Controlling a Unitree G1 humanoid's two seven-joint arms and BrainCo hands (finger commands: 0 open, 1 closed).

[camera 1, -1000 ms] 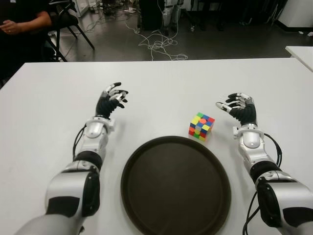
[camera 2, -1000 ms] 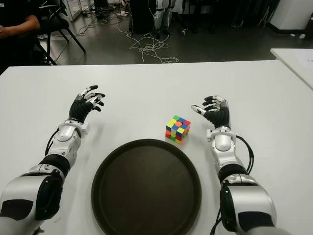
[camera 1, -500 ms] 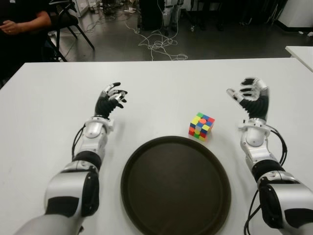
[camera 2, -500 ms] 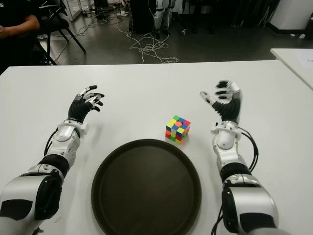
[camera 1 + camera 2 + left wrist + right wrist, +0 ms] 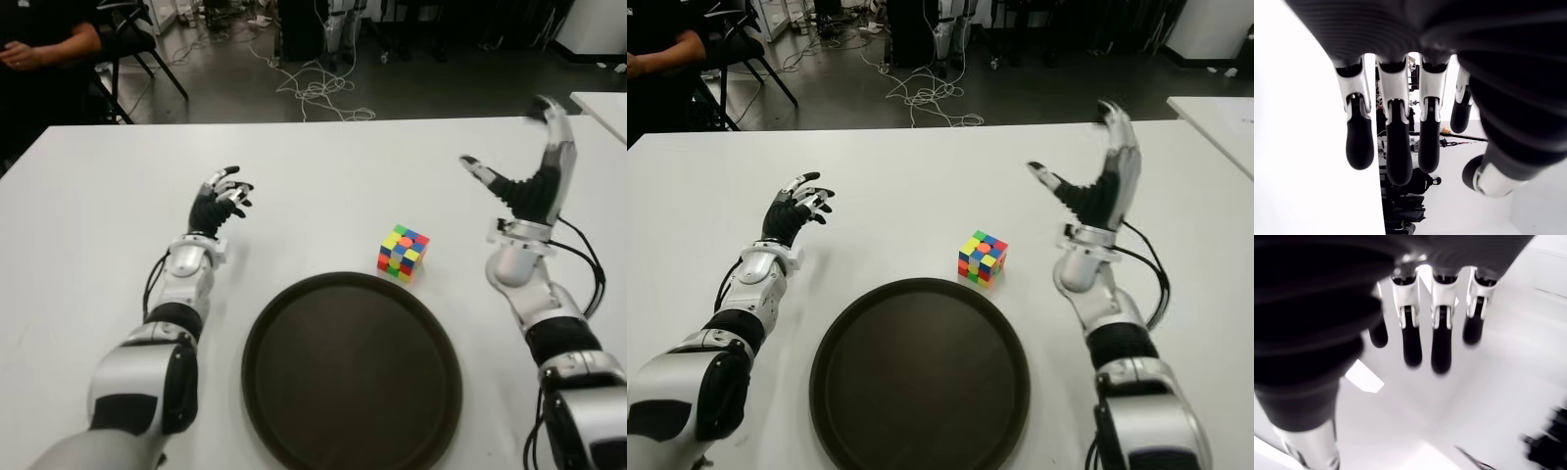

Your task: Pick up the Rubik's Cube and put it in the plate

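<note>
Multicoloured Rubik's Cube (image 5: 403,253) on table, left of raised, spread-fingered right hand (image 5: 529,186)

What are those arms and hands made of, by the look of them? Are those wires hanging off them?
Both arms have glossy silver-white shells with black joint sections. The left hand and right hand have dark ribbed palms and slim fingers with white upper segments and black rounded tips. Black cables loop beside each forearm near the wrist.
</note>
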